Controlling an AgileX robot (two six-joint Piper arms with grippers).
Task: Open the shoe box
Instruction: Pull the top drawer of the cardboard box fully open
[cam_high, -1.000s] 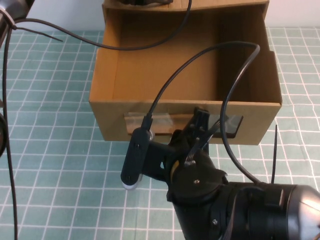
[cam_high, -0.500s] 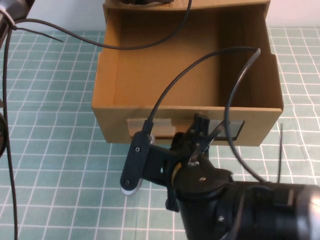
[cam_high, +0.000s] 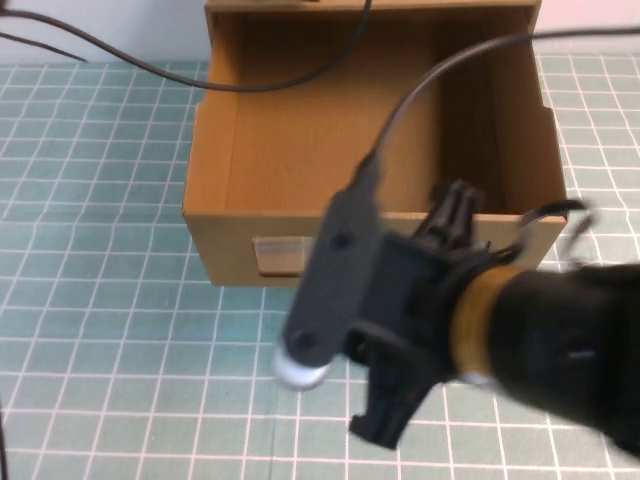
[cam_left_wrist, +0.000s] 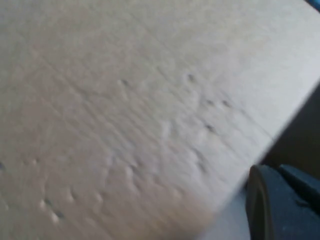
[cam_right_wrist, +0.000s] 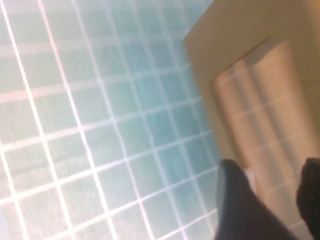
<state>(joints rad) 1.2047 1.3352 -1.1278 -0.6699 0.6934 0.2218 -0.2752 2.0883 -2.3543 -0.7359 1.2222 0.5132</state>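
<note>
My right gripper (cam_right_wrist: 270, 170) stands open at the brown cardboard shoe box's (cam_high: 225, 245) front wall; my left gripper (cam_left_wrist: 280, 210) is close against cardboard, open or closed I cannot tell.

Brown cardboard shoe box (cam_high: 300, 150) — lid open, upright

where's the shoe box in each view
High view: shoe box upper middle, interior showing; right hand at its front wall.
Left wrist view: cardboard, probably the box, fills the frame beside the left hand.
Right wrist view: its front wall beyond the open right hand, next to the grid mat.
Shared landmark: the front-wall slot.
</note>
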